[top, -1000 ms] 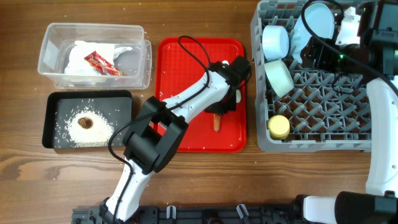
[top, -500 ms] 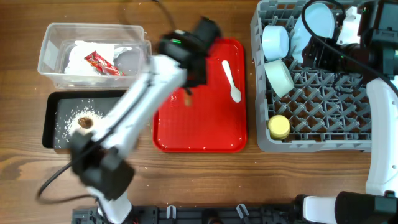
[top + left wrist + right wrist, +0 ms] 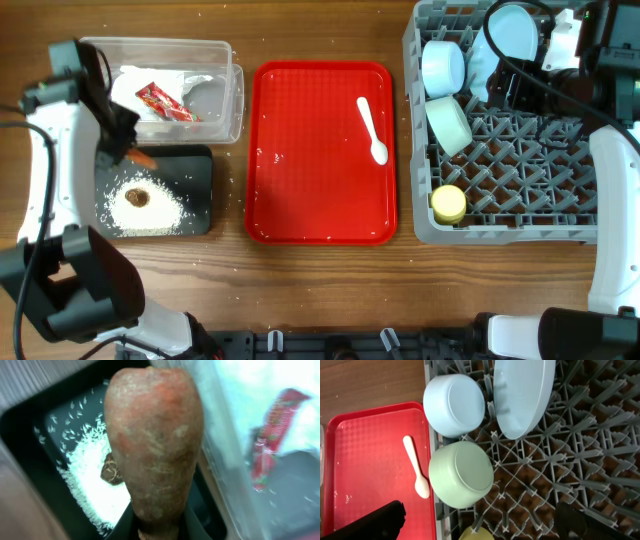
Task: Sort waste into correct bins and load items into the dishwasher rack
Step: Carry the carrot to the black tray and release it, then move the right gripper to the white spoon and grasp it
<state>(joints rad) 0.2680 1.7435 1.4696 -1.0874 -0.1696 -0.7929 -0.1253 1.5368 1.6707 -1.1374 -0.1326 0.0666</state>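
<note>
My left gripper is shut on the long orange-brown carrot. It holds the carrot over the far edge of the black tray, next to the clear tub. The tray holds loose rice and the brown lump. The tub holds the napkin and the red wrapper. My right gripper is open and empty above the grey rack. The rack holds two bowls, the plate and the yellow cup.
The flat red serving tray lies in the middle with the white spoon on its right side. A few rice grains lie on the wood near the tray. My left arm runs along the table's left edge.
My left arm has swung from the red tray far to the left, carrying the carrot to the black tray. The spoon on the red tray has come into view. The right arm has not moved.
</note>
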